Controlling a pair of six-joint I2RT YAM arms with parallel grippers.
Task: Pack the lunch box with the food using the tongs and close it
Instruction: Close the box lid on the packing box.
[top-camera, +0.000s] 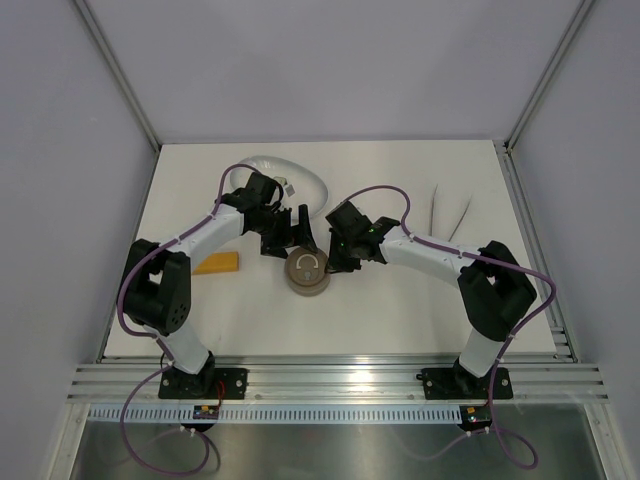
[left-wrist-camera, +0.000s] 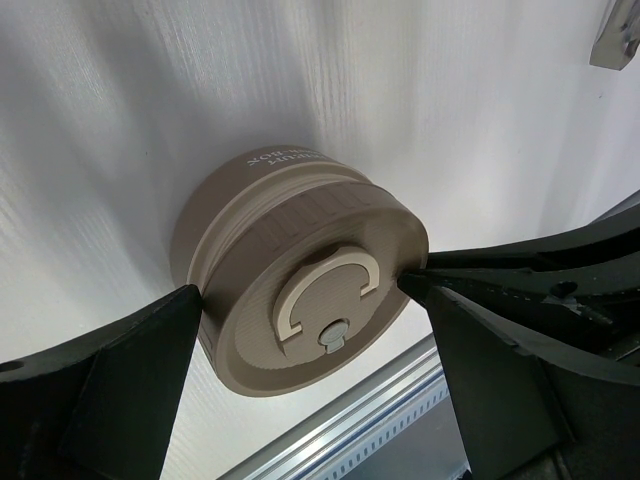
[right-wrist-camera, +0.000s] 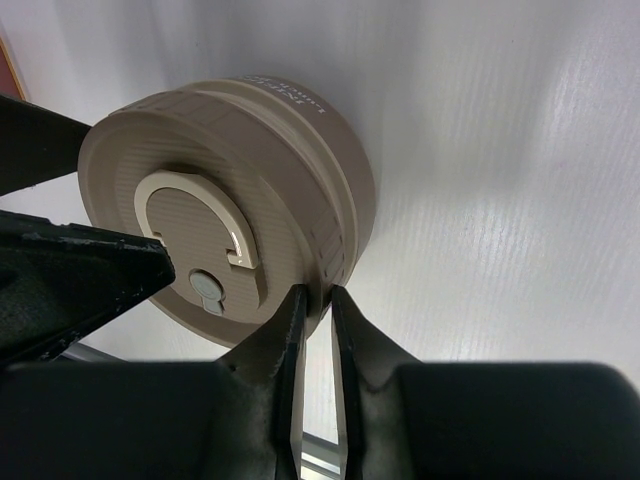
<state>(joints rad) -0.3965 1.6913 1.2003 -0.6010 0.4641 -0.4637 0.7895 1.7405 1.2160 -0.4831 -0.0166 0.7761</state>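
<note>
Taupe ribbed lunch box (left-wrist-camera: 262, 262) (cream ring handle (right-wrist-camera: 185, 180)), white table (left-wrist-camera: 450, 100).

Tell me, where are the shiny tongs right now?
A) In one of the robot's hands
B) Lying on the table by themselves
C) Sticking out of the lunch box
B: the tongs lie flat on the table, off to the right side, with nothing gripping them.

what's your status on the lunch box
Left gripper open, straddling lunch box. Right gripper nearly closed at lid rim, grip unclear. Lid on. Tongs lie aside.
</note>
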